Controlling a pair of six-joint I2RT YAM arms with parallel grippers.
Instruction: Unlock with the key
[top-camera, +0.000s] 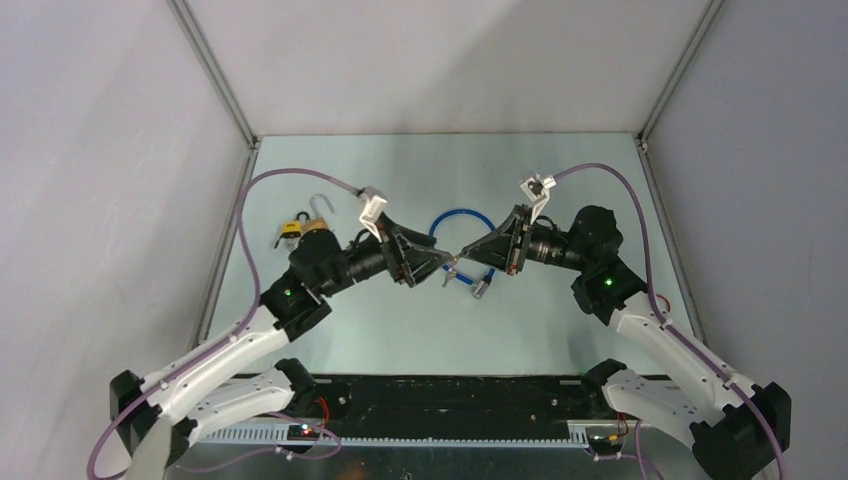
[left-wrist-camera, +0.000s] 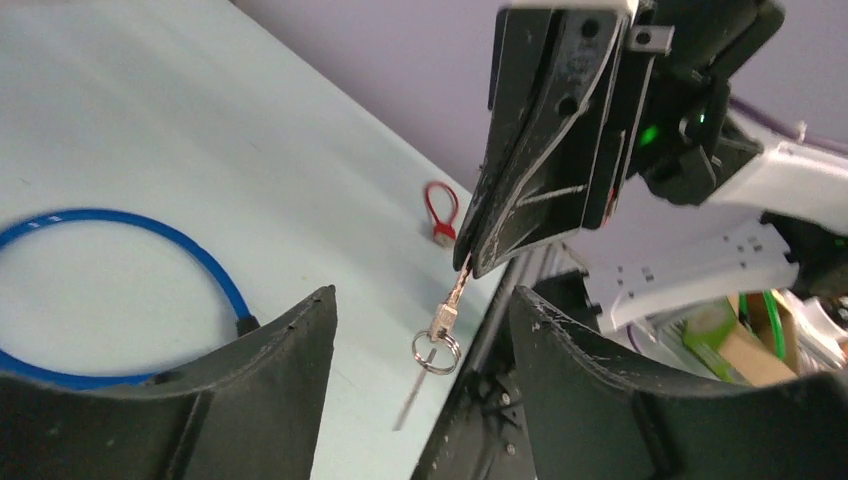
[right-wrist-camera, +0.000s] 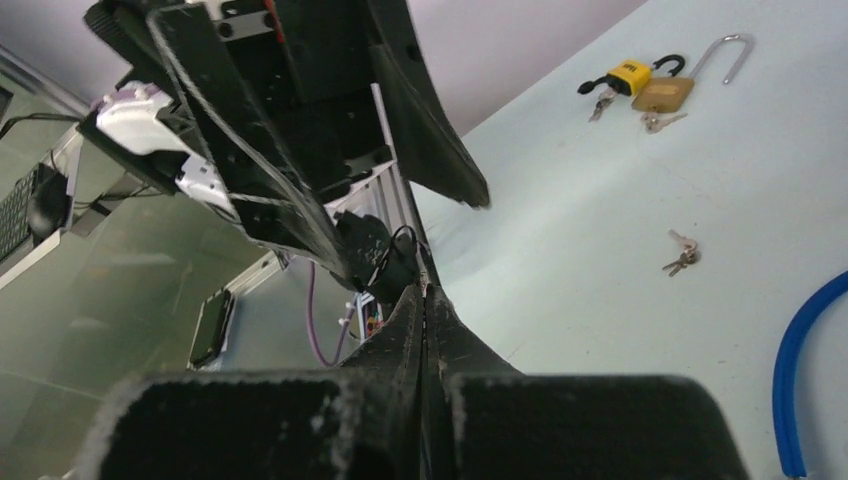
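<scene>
Right end effector (left-wrist-camera: 470, 262) tight on key (left-wrist-camera: 447, 314), key at mouth of wide-open left end effector (left-wrist-camera: 422, 300).

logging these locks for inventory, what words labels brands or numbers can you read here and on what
No text here reads clearly.
Yellow padlock: dark print on its body, too blurred to read.
Blue cable: pale marks, perhaps print, too blurred.
Green box beyond the table: too small to read.
Key in the right pincer: no stamp legible.
</scene>
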